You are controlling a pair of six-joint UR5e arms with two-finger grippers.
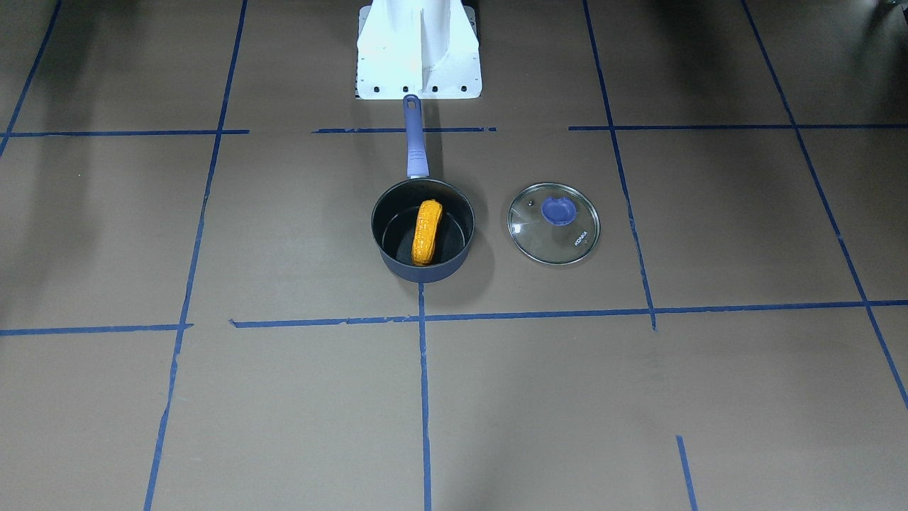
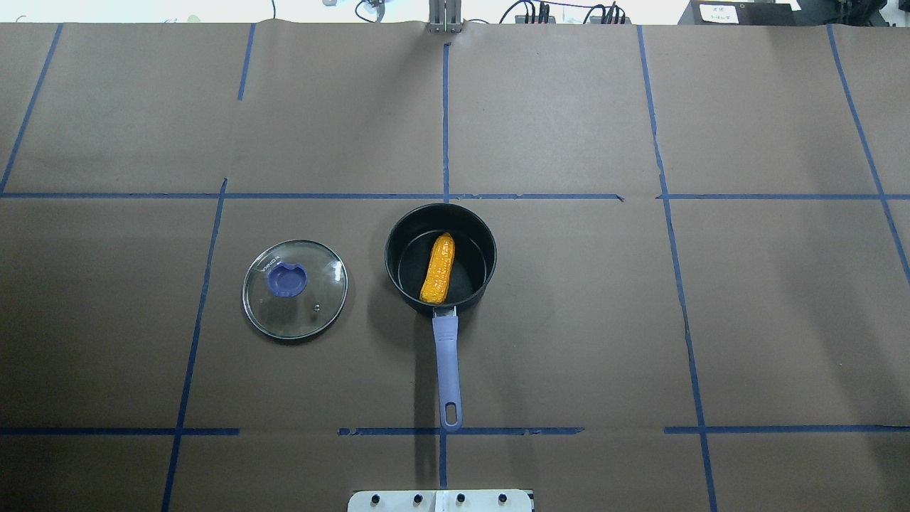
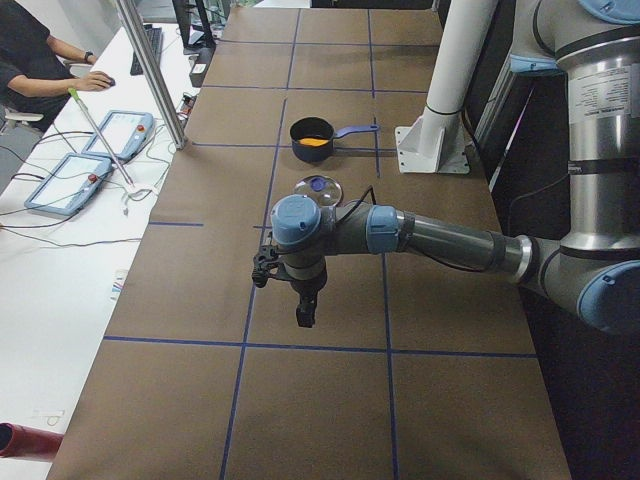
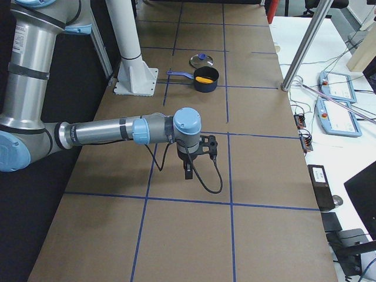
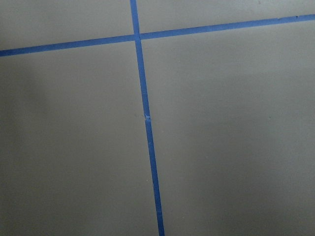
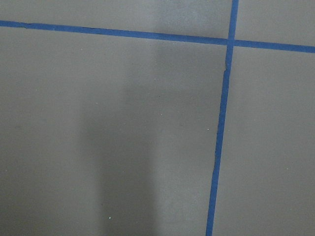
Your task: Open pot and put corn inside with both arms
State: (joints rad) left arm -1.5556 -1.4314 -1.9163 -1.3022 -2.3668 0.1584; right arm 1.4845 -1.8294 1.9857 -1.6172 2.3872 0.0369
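The dark navy pot (image 1: 425, 273) stands open at the table's middle, its purple-blue handle (image 2: 447, 363) pointing at the robot's base. The orange-yellow corn (image 1: 426, 232) lies inside it, also in the overhead view (image 2: 438, 268). The glass lid (image 2: 295, 299) lies flat on the table beside the pot, on the robot's left. My left gripper (image 3: 305, 310) hangs over the table's left end, far from the pot (image 3: 312, 141). My right gripper (image 4: 188, 170) hangs over the right end. Both show only in the side views, so I cannot tell if they are open or shut.
The table is brown paper with a grid of blue tape lines (image 2: 445, 121). The white base pedestal (image 1: 418, 50) stands behind the pot handle. Both wrist views show only paper and tape. An operator (image 3: 35, 60) sits at a side desk with tablets (image 3: 70, 185).
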